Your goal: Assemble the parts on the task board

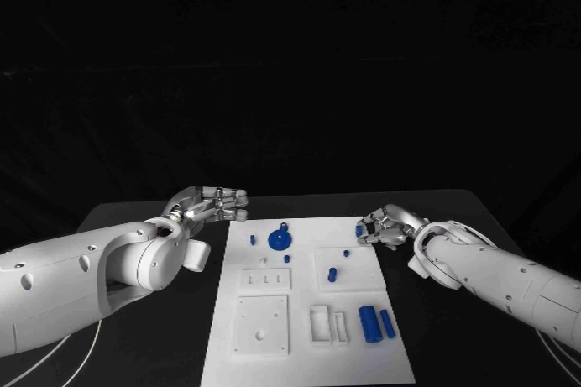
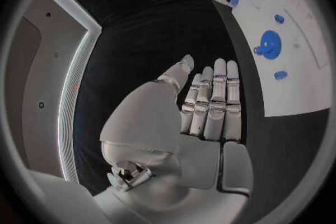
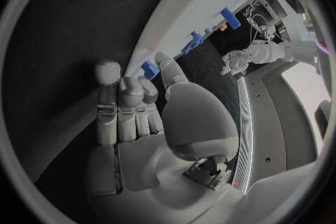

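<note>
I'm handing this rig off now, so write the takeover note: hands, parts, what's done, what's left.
Left hand: open, holding nothing, beside the task board's far left corner.
Right hand: at the board's far right edge, fingers curled by a small blue part; a grip cannot be confirmed.
Parts: round blue disc at the far end, blue peg mid-board, two blue cylinders near the front.
Done: little, judging by the loose parts.
Left: most of the assembly.

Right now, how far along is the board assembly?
Early. Done: nothing clearly seated; the gear, two cylinders and small pegs lie loose on the board. In hand: the right hand is at the board's far right edge by a blue part; a grip can't be confirmed. The left hand is empty, off the board. Left: nearly all parts.
</note>
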Controlling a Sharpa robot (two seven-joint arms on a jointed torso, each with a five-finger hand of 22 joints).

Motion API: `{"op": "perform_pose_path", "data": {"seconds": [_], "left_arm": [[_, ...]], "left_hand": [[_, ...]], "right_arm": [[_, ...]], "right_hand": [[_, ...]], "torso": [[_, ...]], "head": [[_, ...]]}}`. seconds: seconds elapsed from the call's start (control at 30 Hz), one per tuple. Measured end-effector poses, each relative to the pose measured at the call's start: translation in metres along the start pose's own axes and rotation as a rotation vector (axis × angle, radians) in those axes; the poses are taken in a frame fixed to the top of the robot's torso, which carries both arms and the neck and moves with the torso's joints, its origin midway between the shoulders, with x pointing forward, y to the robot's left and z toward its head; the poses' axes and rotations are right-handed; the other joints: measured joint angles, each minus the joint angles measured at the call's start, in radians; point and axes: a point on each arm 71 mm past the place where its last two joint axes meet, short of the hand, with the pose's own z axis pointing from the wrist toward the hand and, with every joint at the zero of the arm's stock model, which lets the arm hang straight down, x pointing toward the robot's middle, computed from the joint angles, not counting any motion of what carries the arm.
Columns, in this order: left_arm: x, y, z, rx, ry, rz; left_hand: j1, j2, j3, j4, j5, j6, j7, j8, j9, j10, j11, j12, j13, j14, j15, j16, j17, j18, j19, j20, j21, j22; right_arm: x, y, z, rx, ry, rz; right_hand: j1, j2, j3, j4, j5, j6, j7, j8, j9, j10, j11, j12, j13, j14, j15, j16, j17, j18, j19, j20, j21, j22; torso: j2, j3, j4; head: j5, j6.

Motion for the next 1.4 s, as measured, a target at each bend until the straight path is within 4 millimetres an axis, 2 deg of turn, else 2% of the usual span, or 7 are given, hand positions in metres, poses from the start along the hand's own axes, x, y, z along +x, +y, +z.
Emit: {"op": "perform_pose_path", "data": {"seconds": [0.3, 0.47, 0.7, 0.83, 0.97, 1.13, 1.4], "left_arm": [[0.0002, 0.0000, 0.0000, -0.001, 0.001, 0.000], [0.0004, 0.0000, 0.0001, -0.001, 0.002, 0.000], [0.0004, 0.0000, 0.0001, -0.001, 0.002, 0.000], [0.0004, 0.0000, 0.0001, -0.001, 0.002, 0.000], [0.0004, 0.0000, 0.0001, -0.002, 0.002, 0.000], [0.0004, 0.0000, 0.0001, -0.002, 0.002, 0.000], [0.0005, 0.0001, 0.0002, -0.003, 0.002, 0.000]], "left_hand": [[0.000, 0.000, 0.000, 0.000, 0.000, 0.000, 0.000, 0.000, 0.000, 0.000, 0.000, 0.000, 0.000, 0.000, 0.000, 0.000, 0.000, 0.000, 0.000, 0.000, 0.000, 0.001], [0.000, 0.000, 0.000, 0.000, 0.000, 0.000, 0.000, 0.000, 0.000, 0.000, 0.000, 0.000, 0.000, 0.000, 0.000, 0.000, 0.000, 0.000, 0.000, 0.000, 0.000, 0.001], [0.000, 0.000, 0.000, 0.000, 0.000, 0.000, 0.000, 0.000, 0.000, 0.000, 0.000, 0.000, 0.000, 0.000, 0.000, 0.000, 0.000, 0.000, 0.000, 0.000, 0.000, 0.001], [0.000, 0.000, 0.000, 0.000, 0.000, 0.000, 0.000, 0.000, 0.000, 0.000, 0.000, 0.000, 0.000, 0.000, 0.000, 0.000, 0.000, 0.000, 0.000, 0.000, 0.000, 0.001], [0.000, 0.000, 0.000, 0.000, 0.000, 0.000, 0.000, 0.000, 0.000, 0.000, 0.000, 0.000, 0.000, 0.000, 0.000, 0.000, 0.000, 0.000, 0.000, 0.000, 0.000, 0.001], [0.000, 0.000, 0.000, 0.000, 0.000, 0.000, 0.000, 0.000, 0.000, 0.000, 0.000, 0.000, 0.000, 0.000, 0.000, 0.000, 0.000, 0.000, -0.007, 0.000, 0.000, 0.001], [0.000, 0.000, 0.000, 0.000, 0.000, 0.000, 0.000, 0.000, 0.000, 0.000, 0.000, 0.000, 0.000, 0.000, 0.000, 0.000, 0.000, 0.000, -0.007, 0.000, 0.000, 0.000]], "right_arm": [[0.0026, 0.0022, 0.0024, -0.001, 0.000, 0.002], [0.0035, 0.0030, 0.0033, 0.000, -0.001, 0.003], [0.0035, 0.0025, 0.0036, 0.002, -0.004, 0.002], [0.0032, 0.0019, 0.0036, 0.005, -0.007, 0.000], [0.0028, 0.0016, 0.0036, 0.007, -0.011, -0.003], [0.0021, 0.0013, 0.0036, 0.010, -0.020, -0.006], [0.0011, 0.0030, 0.0039, 0.013, -0.048, -0.012]], "right_hand": [[-0.004, 0.004, 0.012, -0.012, -0.008, 0.005, 0.002, 0.000, 0.000, 0.005, -0.002, 0.000, 0.002, 0.000, 0.000, 0.004, 0.008, 0.000, 0.000, 0.000, 0.000, 0.002], [-0.012, 0.012, 0.027, -0.021, -0.026, 0.027, -0.004, 0.000, 0.000, 0.005, -0.002, 0.006, 0.006, 0.000, 0.000, 0.004, 0.012, 0.000, 0.000, 0.000, 0.004, 0.005], [-0.028, 0.028, 0.099, -0.043, -0.092, 0.067, -0.003, 0.000, 0.000, 0.005, -0.002, 0.006, 0.011, 0.000, 0.000, 0.004, 0.017, 0.000, 0.000, 0.000, 0.004, 0.009], [-0.018, 0.042, 0.162, -0.060, -0.166, 0.110, -0.007, 0.000, 0.001, 0.005, -0.002, 0.011, 0.014, 0.000, 0.000, 0.004, 0.019, 0.000, 0.000, 0.000, 0.004, 0.010], [-0.018, 0.042, 0.249, -0.066, -0.218, 0.132, -0.010, -0.002, 0.000, 0.005, -0.002, 0.011, 0.015, 0.003, -0.003, 0.004, 0.020, 0.000, -0.002, -0.002, 0.004, 0.013], [-0.026, 0.034, 0.306, -0.058, -0.244, 0.156, -0.017, -0.004, 0.000, 0.009, -0.005, 0.015, 0.016, 0.003, -0.003, 0.004, 0.021, 0.000, -0.004, -0.004, 0.004, 0.016], [-0.036, 0.021, 0.322, -0.038, -0.236, 0.178, -0.021, -0.001, 0.001, 0.018, -0.014, 0.030, 0.028, 0.008, -0.007, 0.004, 0.032, 0.000, -0.001, -0.008, 0.004, 0.019]], "torso": [[0.000, -0.0002, -0.0005], [0.000, -0.0001, -0.0009], [-0.001, 0.0004, -0.0014], [-0.001, 0.0009, -0.0017], [-0.001, 0.0011, -0.0018], [-0.001, 0.0012, -0.0018], [-0.001, 0.0013, -0.0021]], "head": [[0.001, -0.001], [0.001, -0.001], [0.001, -0.001], [0.001, -0.001], [0.000, -0.001], [-0.001, -0.002], [-0.005, -0.002]]}}
